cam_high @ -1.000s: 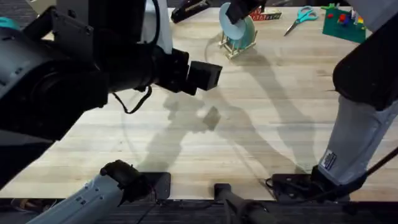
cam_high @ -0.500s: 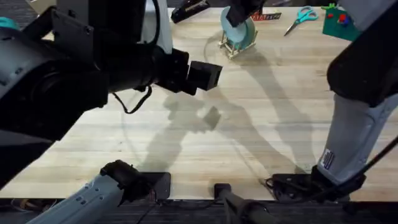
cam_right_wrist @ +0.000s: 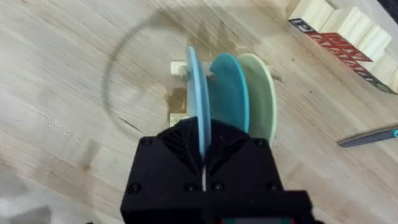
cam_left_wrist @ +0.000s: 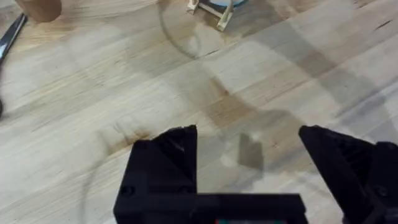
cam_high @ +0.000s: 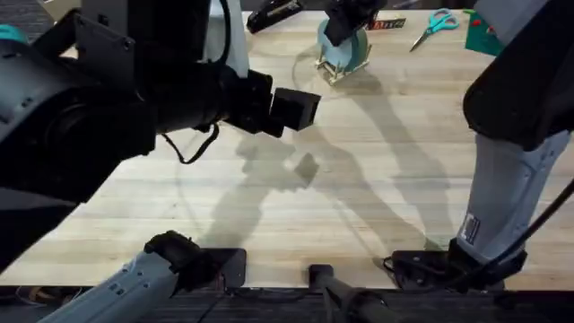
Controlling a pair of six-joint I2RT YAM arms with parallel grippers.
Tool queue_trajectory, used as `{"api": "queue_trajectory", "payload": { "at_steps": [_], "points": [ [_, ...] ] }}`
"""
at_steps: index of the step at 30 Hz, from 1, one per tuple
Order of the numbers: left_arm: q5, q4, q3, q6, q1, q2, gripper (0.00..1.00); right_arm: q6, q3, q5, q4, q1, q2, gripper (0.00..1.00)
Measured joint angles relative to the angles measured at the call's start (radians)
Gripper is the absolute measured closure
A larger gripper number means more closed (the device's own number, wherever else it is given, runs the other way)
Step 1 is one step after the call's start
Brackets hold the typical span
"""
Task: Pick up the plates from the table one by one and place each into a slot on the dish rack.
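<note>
Plates stand on edge in the dish rack (cam_right_wrist: 180, 93) at the far side of the table (cam_high: 377, 179): sky-blue plate (cam_right_wrist: 198, 106), turquoise plate (cam_right_wrist: 229, 93), cream plate (cam_right_wrist: 261, 93), side by side. Right gripper (cam_right_wrist: 204, 158) is clamped on the sky-blue plate's rim. Left gripper (cam_left_wrist: 249, 155) hangs above bare wood, jaws spread wide, holding nothing.

Overhead: fixed above the arm bases, looking down and forward across the table (cam_high: 377, 179), dish rack (cam_high: 336, 67) far off near the farther edge. Left wrist: well above bare planks, angled down and forward, same rack (cam_left_wrist: 211, 9) at the frame's edge. Right wrist: close, straight down onto the rack (cam_right_wrist: 180, 93).
</note>
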Motion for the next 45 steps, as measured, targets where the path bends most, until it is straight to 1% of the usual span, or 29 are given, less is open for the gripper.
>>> {"api": "queue_trajectory", "payload": {
  "at_steps": [5, 10, 12, 16, 18, 21, 24, 25, 28, 31, 34, 35, 36, 38, 39, 40, 42, 45],
  "points": [
    [0.000, 0.000, 0.000, 0.000, 0.000, 0.000, 0.006, 0.009, 0.000, 0.000, 0.000, 0.000, 0.000, 0.891],
    [0.000, 0.000, 0.000, 0.000, 0.000, 0.000, 0.006, 0.013, 0.000, 0.001, 0.001, 0.000, 0.000, 0.872],
    [0.000, 0.000, 0.000, 0.000, 0.000, 0.000, 0.007, 0.015, 0.000, 0.000, 0.000, 0.000, 0.000, 0.840],
    [0.000, 0.000, 0.000, 0.000, 0.000, 0.000, 0.007, 0.016, 0.000, 0.000, 0.001, 0.000, 0.000, 0.827],
    [0.000, 0.000, 0.000, 0.000, 0.000, 0.000, 0.008, 0.021, 0.000, 0.000, -0.001, 0.001, 0.000, 0.789],
    [0.000, 0.000, 0.000, 0.000, 0.000, 0.000, 0.007, 0.030, 0.007, 0.002, -0.027, 0.001, 0.000, 0.777],
    [0.000, 0.000, 0.000, 0.000, 0.000, 0.000, 0.007, 0.037, 0.036, 0.003, -0.076, 0.001, 0.000, 0.776],
    [0.000, 0.000, 0.000, 0.000, 0.000, 0.000, 0.007, 0.039, 0.050, 0.004, -0.091, 0.001, 0.000, 0.762],
    [0.000, 0.000, 0.000, 0.000, 0.000, 0.000, 0.007, 0.047, 0.105, 0.004, -0.132, 0.001, -0.002, 0.669],
    [0.000, 0.000, 0.000, 0.000, 0.000, 0.000, 0.006, 0.062, 0.140, 0.004, -0.168, 0.001, -0.027, 0.642],
    [0.000, 0.000, 0.000, 0.000, 0.000, 0.000, 0.006, 0.076, 0.155, 0.004, -0.213, 0.001, -0.083, 0.611],
    [0.000, 0.000, 0.000, 0.000, 0.000, 0.000, 0.008, 0.081, 0.157, 0.004, -0.232, 0.001, -0.107, 0.537],
    [0.000, 0.000, 0.000, 0.000, 0.000, 0.000, 0.007, 0.084, 0.159, 0.004, -0.247, 0.001, -0.128, 0.416],
    [0.000, 0.000, 0.000, 0.000, 0.000, 0.000, 0.007, 0.090, 0.160, 0.004, -0.270, -0.003, -0.174, 0.124],
    [0.000, 0.000, 0.000, 0.000, 0.000, 0.000, 0.007, 0.091, 0.160, 0.004, -0.272, -0.005, -0.196, 0.037],
    [0.000, 0.000, 0.000, 0.000, 0.000, 0.000, 0.007, 0.093, 0.159, 0.003, -0.271, -0.010, -0.216, 0.015],
    [0.000, 0.000, 0.000, 0.000, 0.000, 0.000, 0.007, 0.104, 0.141, 0.002, -0.268, -0.027, -0.263, 0.007],
    [0.000, 0.000, 0.000, 0.000, 0.000, 0.000, 0.007, 0.110, 0.072, -0.009, -0.263, -0.075, -0.343, 0.005]
  ]
}}
